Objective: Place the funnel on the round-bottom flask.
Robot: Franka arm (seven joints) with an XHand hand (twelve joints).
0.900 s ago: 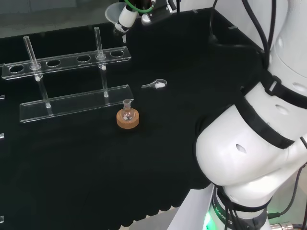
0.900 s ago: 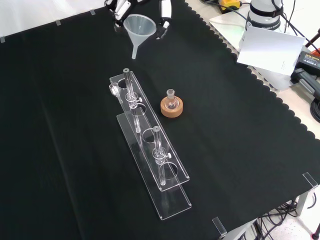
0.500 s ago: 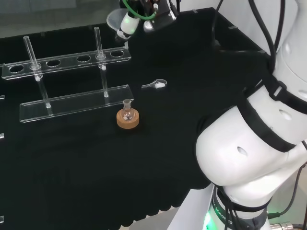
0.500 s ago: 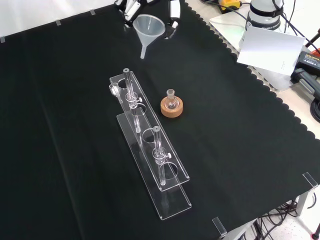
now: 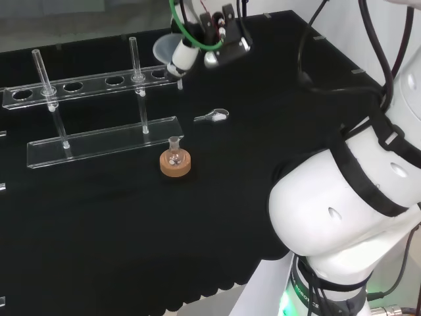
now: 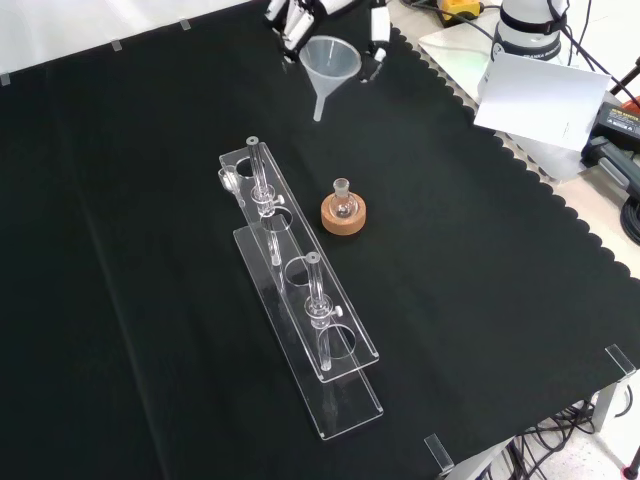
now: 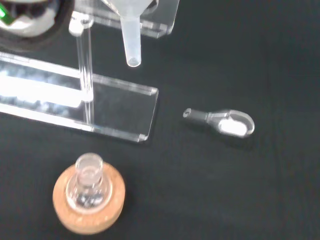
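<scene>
- We carry the funnel (image 6: 333,62) high over the far part of the table (image 6: 480,260), our hand (image 6: 300,18) gripping it by the rim with fingers (image 6: 379,40) curled on either side of the cone.
- The spout hangs roughly upright and well apart from the flask (image 6: 343,200), which sits in its cork stand (image 6: 344,216) near the middle of the cloth.
- In the wrist view the spout tip (image 7: 132,61) is off to one side of the flask neck (image 7: 89,167), so we judge that the step in hand is the carry across, with the descent yet to come.
- To do it well, we should bring the spout directly above the neck, keep it vertical, and only then lower it; the neck is narrow and a tilted spout would likely knock the flask in its stand.
- The clear rack (image 6: 300,300) with its upright tubes (image 6: 256,170) stands just beside the flask in the front view, so we should pass on the side away from it.
- A small scoop (image 5: 213,116) lies on the cloth near the rack's end, low and, we think, out of the way.
</scene>
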